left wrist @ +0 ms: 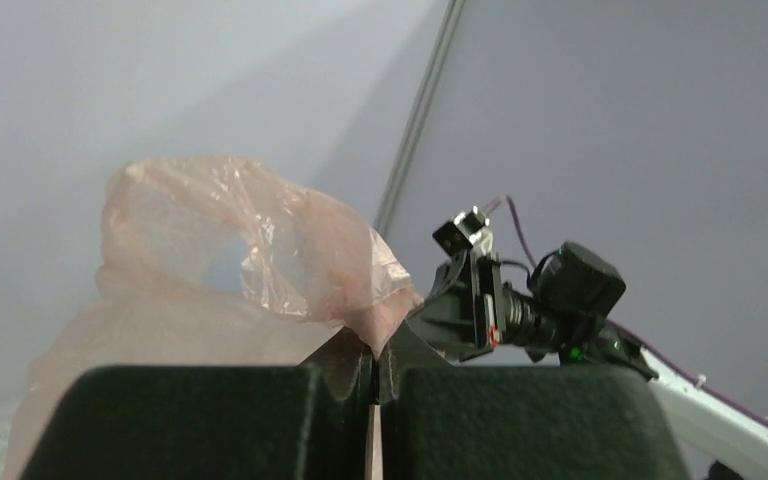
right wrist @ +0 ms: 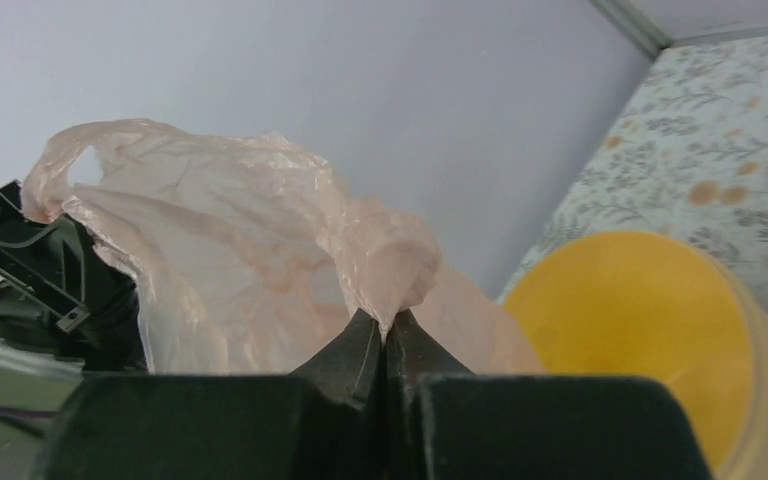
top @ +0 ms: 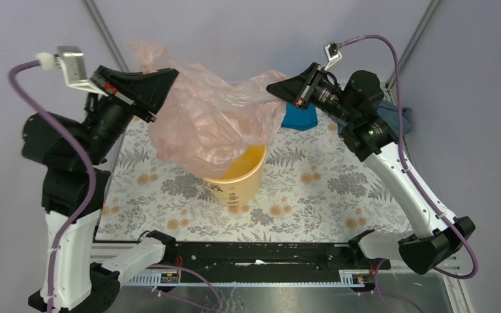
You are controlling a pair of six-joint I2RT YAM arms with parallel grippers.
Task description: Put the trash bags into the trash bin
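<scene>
The pale-pink translucent trash bag (top: 212,117) hangs stretched in the air between both arms, its lower part drooping over the rim of the yellow-orange trash bin (top: 238,182). My left gripper (top: 173,77) is shut on the bag's left edge, and the film (left wrist: 260,260) bunches up from its closed tips (left wrist: 375,350). My right gripper (top: 273,87) is shut on the bag's right edge; in the right wrist view the film (right wrist: 250,250) rises from the pinched tips (right wrist: 386,330), with the trash bin's yellow opening (right wrist: 640,330) below and to the right.
A bright blue cloth (top: 300,117) lies on the flower-patterned tabletop (top: 339,189) behind the bin, partly under the right arm. A grey-blue cloth (top: 398,120) lies at the table's far right edge. Metal frame posts (top: 104,29) rise at the back corners.
</scene>
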